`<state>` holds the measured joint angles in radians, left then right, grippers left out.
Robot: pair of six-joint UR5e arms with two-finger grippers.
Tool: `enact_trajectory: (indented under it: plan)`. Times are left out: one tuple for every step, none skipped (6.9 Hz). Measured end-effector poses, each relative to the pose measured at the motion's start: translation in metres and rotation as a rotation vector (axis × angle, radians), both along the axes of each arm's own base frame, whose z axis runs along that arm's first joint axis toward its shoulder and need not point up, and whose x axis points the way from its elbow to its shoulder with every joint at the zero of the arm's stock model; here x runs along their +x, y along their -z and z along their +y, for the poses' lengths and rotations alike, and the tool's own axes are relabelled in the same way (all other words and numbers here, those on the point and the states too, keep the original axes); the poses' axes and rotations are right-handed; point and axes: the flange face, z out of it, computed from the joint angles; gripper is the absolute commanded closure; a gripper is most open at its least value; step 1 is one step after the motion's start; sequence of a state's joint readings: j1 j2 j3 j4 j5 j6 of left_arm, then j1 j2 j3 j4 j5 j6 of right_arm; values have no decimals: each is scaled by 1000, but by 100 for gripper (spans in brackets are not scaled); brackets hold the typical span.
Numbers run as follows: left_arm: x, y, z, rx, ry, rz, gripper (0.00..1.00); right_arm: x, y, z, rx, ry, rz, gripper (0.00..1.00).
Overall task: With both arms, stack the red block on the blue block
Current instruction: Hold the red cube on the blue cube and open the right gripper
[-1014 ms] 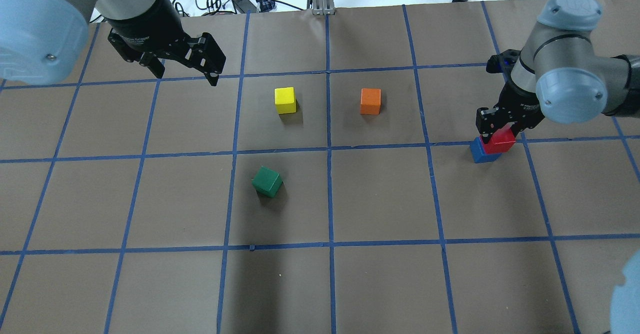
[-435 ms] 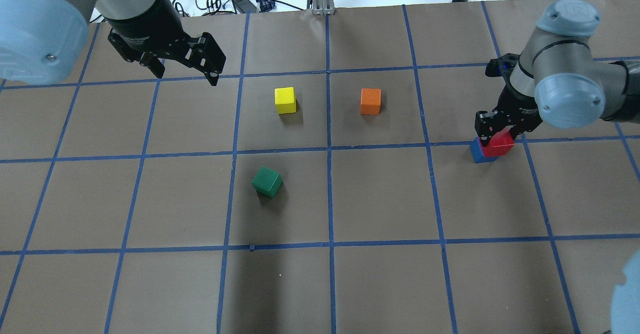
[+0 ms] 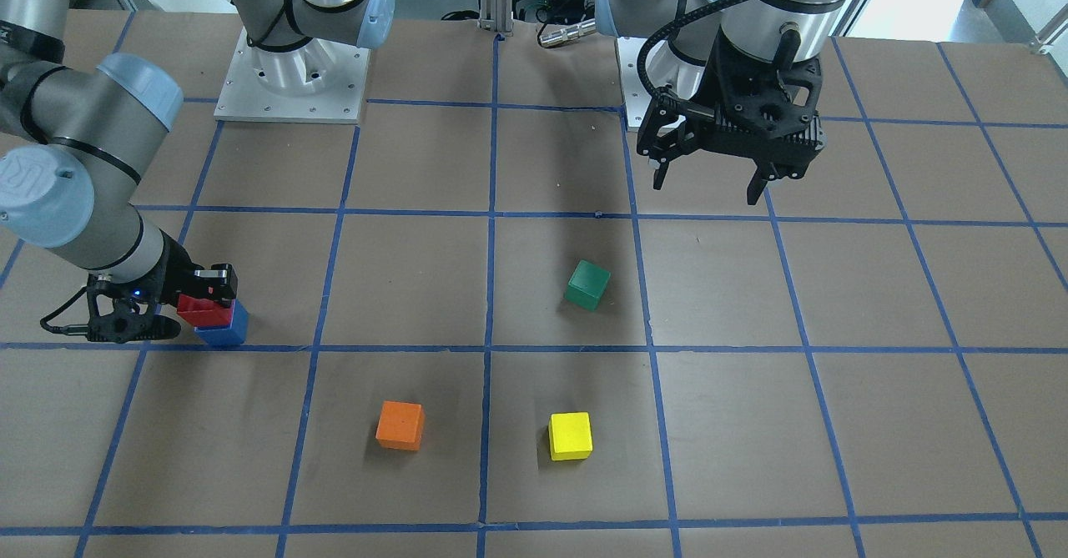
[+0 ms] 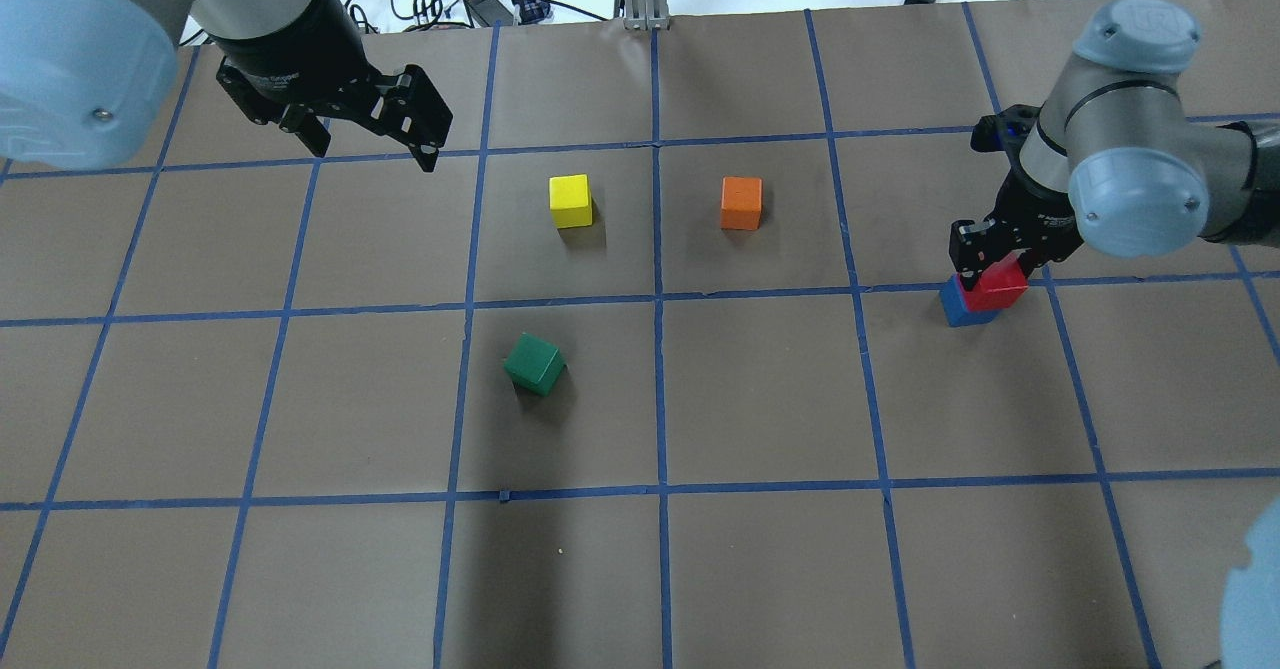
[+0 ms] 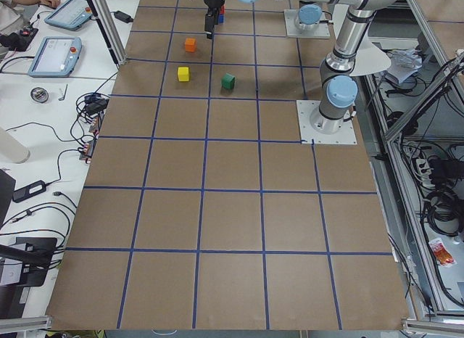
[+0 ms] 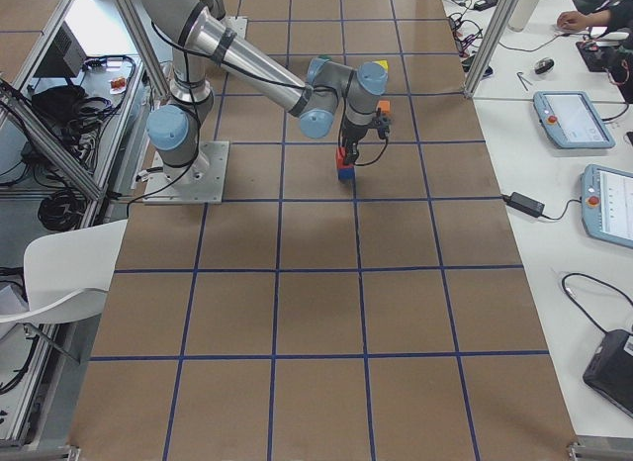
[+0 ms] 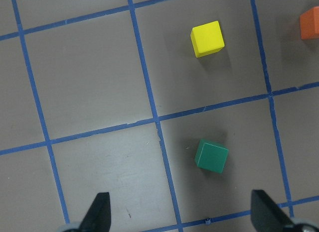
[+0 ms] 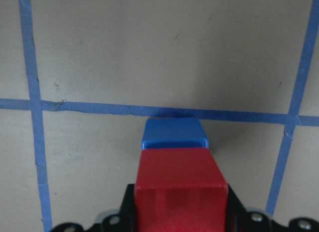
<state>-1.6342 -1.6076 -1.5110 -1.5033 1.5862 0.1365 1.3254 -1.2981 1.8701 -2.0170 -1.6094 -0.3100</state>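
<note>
My right gripper [image 4: 992, 271] is shut on the red block [image 4: 1002, 286] and holds it on or just above the blue block [image 4: 956, 308], at the table's right side. The red block sits offset, covering part of the blue one. In the right wrist view the red block [image 8: 179, 182] fills the space between the jaws, and the blue block [image 8: 174, 133] shows just beyond it. The front view shows the red block [image 3: 200, 309] over the blue block [image 3: 224, 330]. My left gripper [image 4: 372, 147] is open and empty, high over the far left.
A yellow cube [image 4: 570, 200] and an orange cube [image 4: 741, 202] stand at the far middle. A green cube [image 4: 534, 364] stands turned, nearer the centre. Blue tape lines grid the brown table [image 4: 760, 569]. The left wrist view shows the green cube [image 7: 212, 155] and the yellow cube [image 7: 207, 38].
My right arm has barely moved, and the red block still covers part of the blue block. The left arm has not moved.
</note>
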Motion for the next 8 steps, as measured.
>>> enact_trajectory:
  plan:
    - [0,0,0,0,0,0,0,0,0,0,-2,1,1,88]
    - [0,0,0,0,0,0,0,0,-1,-1,-5,2,1,88]
    - [0,0,0,-1,0,0,0,0,-1,-1,-7,3,1,85]
    - [0,-1,0,0,0,-2,0,0,-1,-2,-8,4,2,75]
    - [1,-1,0,2,-1,-5,0,0,-1,-2,-8,5,2,56]
    - [1,-1,0,0,-1,-5,0,0,-1,-2,-7,6,2,37]
    - [0,-2,0,-4,1,-4,0,0,0,-1,-6,8,2,23]
    - [0,-3,0,-6,2,-3,0,0,0,-2,-6,7,2,11]
